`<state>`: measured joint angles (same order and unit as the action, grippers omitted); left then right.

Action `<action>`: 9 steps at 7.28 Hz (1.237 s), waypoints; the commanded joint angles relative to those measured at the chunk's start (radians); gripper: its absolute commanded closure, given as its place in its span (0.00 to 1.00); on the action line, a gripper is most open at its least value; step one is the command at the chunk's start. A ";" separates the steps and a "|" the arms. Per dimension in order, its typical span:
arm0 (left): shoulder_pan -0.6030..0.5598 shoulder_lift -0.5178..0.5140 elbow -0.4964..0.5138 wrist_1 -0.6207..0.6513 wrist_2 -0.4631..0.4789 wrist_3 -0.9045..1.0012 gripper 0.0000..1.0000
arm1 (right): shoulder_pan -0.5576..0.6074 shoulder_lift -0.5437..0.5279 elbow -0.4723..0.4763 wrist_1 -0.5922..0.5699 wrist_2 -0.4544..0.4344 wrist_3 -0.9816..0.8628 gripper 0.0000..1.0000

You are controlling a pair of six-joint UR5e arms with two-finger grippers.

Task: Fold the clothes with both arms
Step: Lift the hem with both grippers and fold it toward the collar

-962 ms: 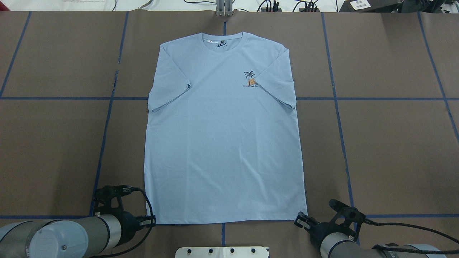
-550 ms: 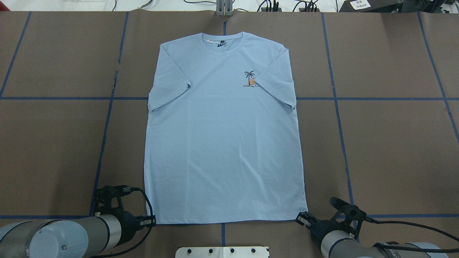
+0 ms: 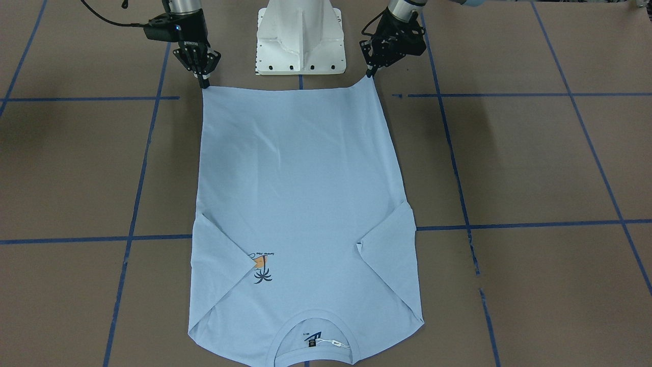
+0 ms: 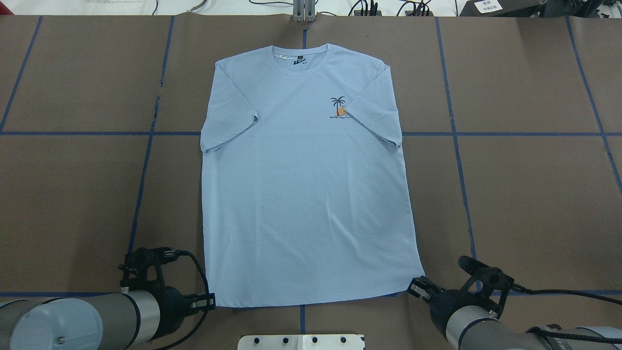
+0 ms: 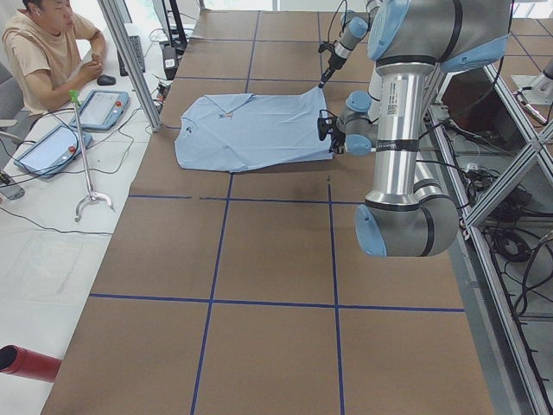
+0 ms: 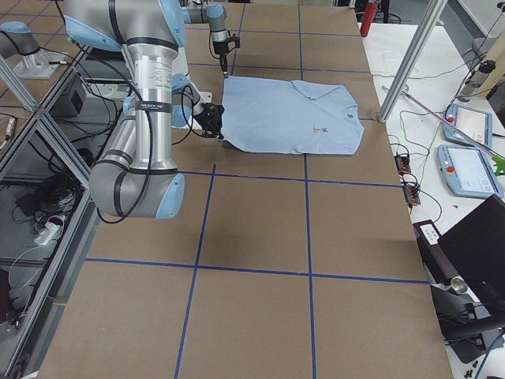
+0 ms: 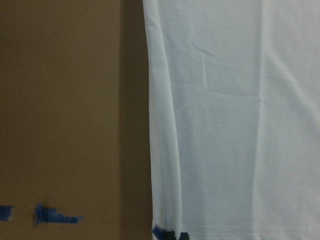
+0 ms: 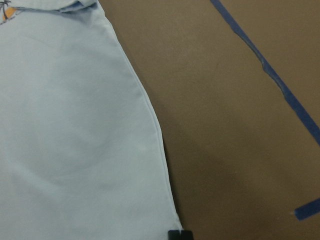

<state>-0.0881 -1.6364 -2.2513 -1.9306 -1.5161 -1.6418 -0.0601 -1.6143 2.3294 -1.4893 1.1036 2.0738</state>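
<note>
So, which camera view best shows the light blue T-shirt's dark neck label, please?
The exterior front-facing view: the dark neck label lies nearest that camera, its white tag visible. Overhead shows it small and far; side views barely; wrist views miss it.

Seen from overhead, the left arm (image 4: pixel 73 323) comes in low from 8 o'clock, its forearm nearly level and the left gripper (image 4: pixel 208 301) pointing toward 3 o'clock. The right arm (image 4: pixel 486 330) enters from 4 o'clock, with the right gripper (image 4: pixel 417 287) aimed toward 10 o'clock. The fingers (image 3: pixel 204 80) of each gripper are pressed together, pinching one near hem corner of the T-shirt (image 4: pixel 301 194).
</note>
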 commanded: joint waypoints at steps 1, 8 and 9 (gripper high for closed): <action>-0.012 -0.043 -0.343 0.350 -0.111 0.000 1.00 | -0.036 -0.003 0.263 -0.220 0.053 -0.004 1.00; -0.588 -0.324 -0.044 0.507 -0.315 0.530 1.00 | 0.677 0.505 -0.163 -0.281 0.524 -0.480 1.00; -0.648 -0.362 0.049 0.498 -0.315 0.596 1.00 | 0.728 0.537 -0.239 -0.278 0.525 -0.532 1.00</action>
<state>-0.6530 -1.9561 -2.3124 -1.4248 -1.8240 -1.1331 0.5807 -1.1319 2.1924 -1.7717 1.5991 1.6092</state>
